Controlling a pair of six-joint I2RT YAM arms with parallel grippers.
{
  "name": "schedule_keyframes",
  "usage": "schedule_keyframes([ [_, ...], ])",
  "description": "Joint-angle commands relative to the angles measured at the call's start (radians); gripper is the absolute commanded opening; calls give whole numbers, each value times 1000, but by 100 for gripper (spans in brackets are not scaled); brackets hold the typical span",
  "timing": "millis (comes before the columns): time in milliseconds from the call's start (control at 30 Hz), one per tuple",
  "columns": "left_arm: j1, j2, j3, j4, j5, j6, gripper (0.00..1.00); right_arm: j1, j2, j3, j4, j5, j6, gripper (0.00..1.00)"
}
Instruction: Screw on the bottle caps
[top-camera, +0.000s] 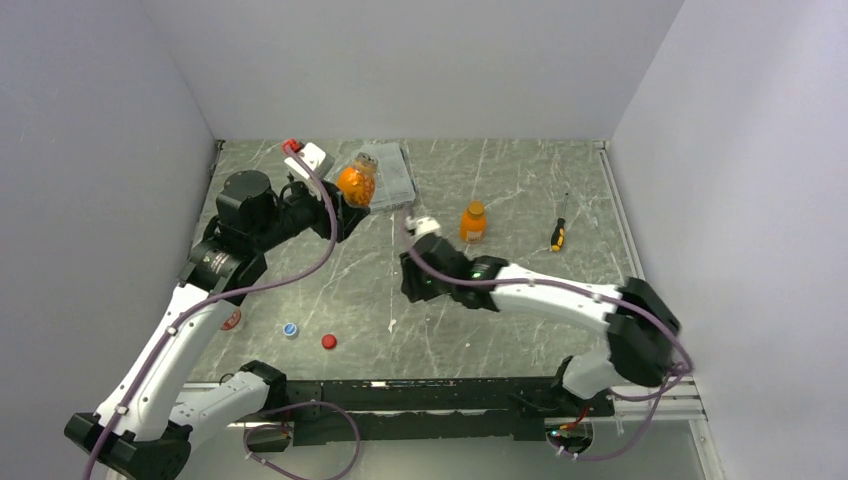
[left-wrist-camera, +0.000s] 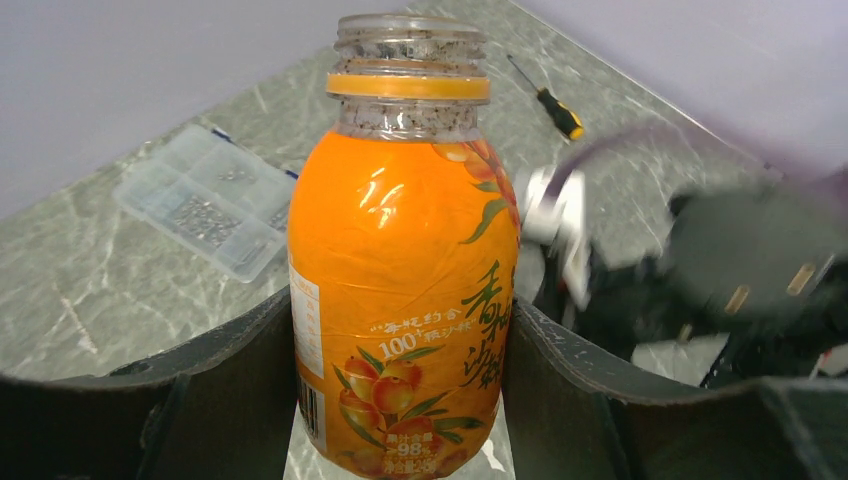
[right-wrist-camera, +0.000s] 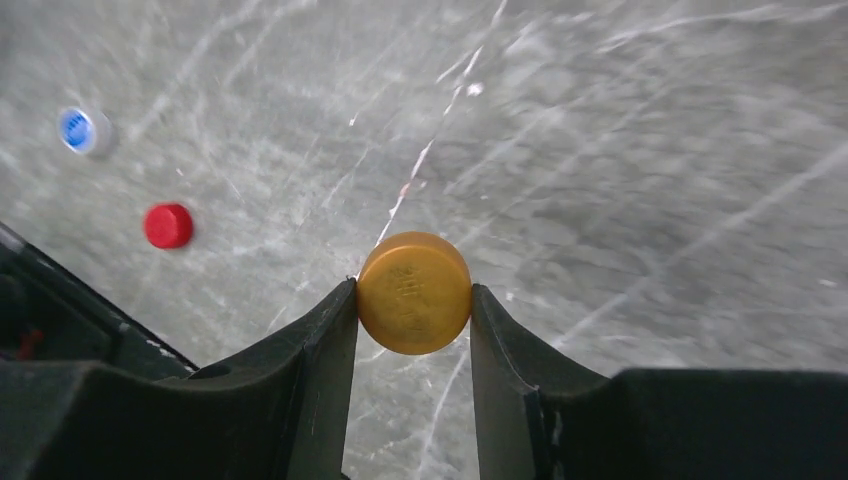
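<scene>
My left gripper (top-camera: 352, 207) is shut on an orange bottle (top-camera: 355, 185) at the back left. In the left wrist view this bottle (left-wrist-camera: 405, 270) stands upright between the fingers (left-wrist-camera: 230, 390), and its threaded neck (left-wrist-camera: 410, 40) has no cap on it. My right gripper (right-wrist-camera: 414, 300) is shut on an orange bottle cap (right-wrist-camera: 414, 292), pinched by its rim above the table. From above, that gripper (top-camera: 410, 283) sits mid-table and hides the cap. A second orange bottle (top-camera: 473, 222) stands capped behind it. A red cap (top-camera: 329, 341) and a blue-and-white cap (top-camera: 290, 329) lie near the front left.
A clear compartment box (top-camera: 395, 175) lies at the back, behind the held bottle. A yellow-handled screwdriver (top-camera: 558, 235) lies to the right. A small reddish round thing (top-camera: 232, 320) is partly hidden by the left arm. Walls close in on the left, back and right.
</scene>
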Motion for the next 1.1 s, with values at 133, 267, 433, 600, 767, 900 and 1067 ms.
schedule_keyframes([
  [133,1,-51,-98,93,245,157,48,-205,-372,-45,-78,-195,16,25],
  [267,1,-55,-132,69,368,212,48,-332,-496,2,-112,-374,-16,26],
  [433,0,-50,-157,37,532,260,43,-448,-555,94,-108,-650,-37,26],
  [600,-7,-47,-165,20,647,274,43,-505,-574,121,29,-911,48,26],
  [767,-21,-50,-163,34,697,269,40,-520,-559,110,211,-1033,157,26],
  [900,-41,-53,-165,86,729,241,38,-520,-527,105,297,-1054,206,27],
  [1067,-71,-43,-156,91,711,247,37,-512,-483,102,401,-1100,261,28],
])
